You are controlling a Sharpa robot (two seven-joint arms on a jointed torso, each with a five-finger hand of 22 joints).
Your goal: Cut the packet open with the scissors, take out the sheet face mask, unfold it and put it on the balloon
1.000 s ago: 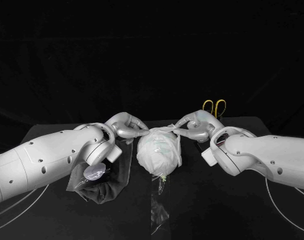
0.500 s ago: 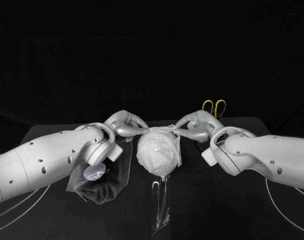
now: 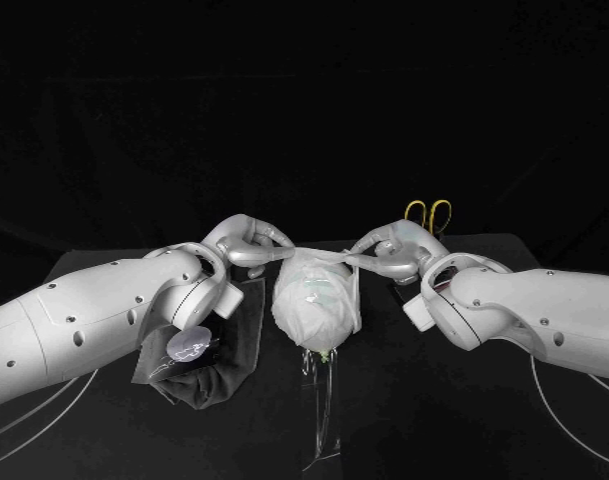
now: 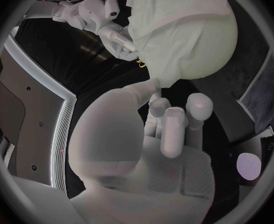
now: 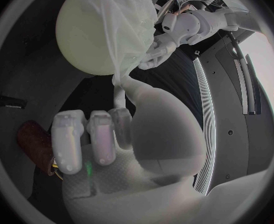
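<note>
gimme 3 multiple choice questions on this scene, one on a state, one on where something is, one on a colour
1. The mask is:
A) still folded up
B) draped over the balloon, pinched by the left hand and the right hand
C) lying flat, untouched

2. The scissors lie:
A) just beyond the right hand
B) in the left hand
C) under the balloon

3. The scissors' handles are:
A) green
B) yellow
C) blue

Answers:
1 B: the head view shows the mask hanging over the balloon, with each hand pinching an upper corner.
2 A: the handles stick out behind the right hand, and neither hand touches them.
3 B: the two loops are yellow in the head view.
</note>
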